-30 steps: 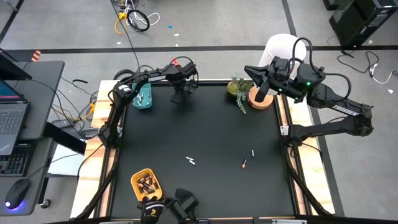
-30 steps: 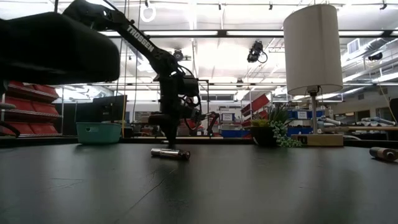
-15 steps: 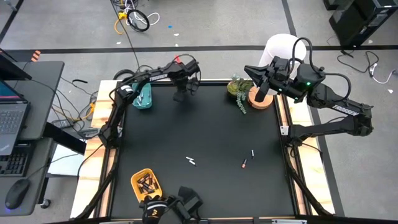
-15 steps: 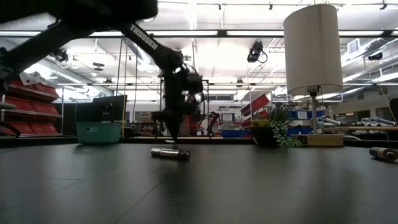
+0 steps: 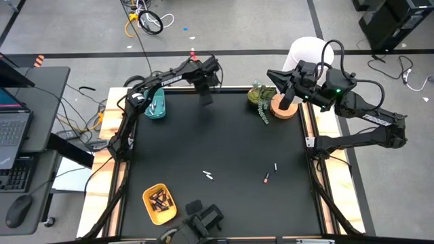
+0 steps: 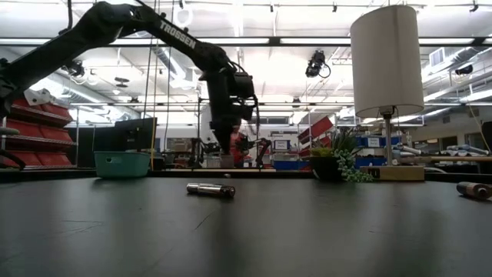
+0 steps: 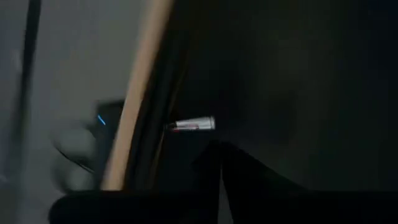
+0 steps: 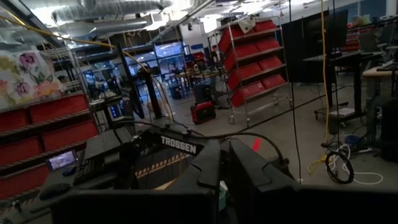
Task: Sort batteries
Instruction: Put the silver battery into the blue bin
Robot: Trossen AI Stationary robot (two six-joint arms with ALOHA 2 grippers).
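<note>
Table [image 5: 224, 135] first, then arms. The left gripper [image 5: 205, 97] hangs over the far edge, holding a battery between its fingers. The right gripper [image 5: 273, 76] waits by the lamp [image 5: 305, 51], closed and empty.

The teal tray [image 5: 155, 106] sits just beside the left arm. The yellow tray [image 5: 145, 196] at the near edge holds dark batteries.

Four loose batteries [image 5: 209, 175] lie mid-table, well apart from both claws. The pale pair is nearer the left arm – the other pair [image 5: 270, 173] is nearer the right.

In the left wrist view we see the held battery [image 7: 191, 124] at the fingertips [image 7: 211, 163]. Its long axis runs across the wooden edge strip [image 7: 140, 93].
</note>
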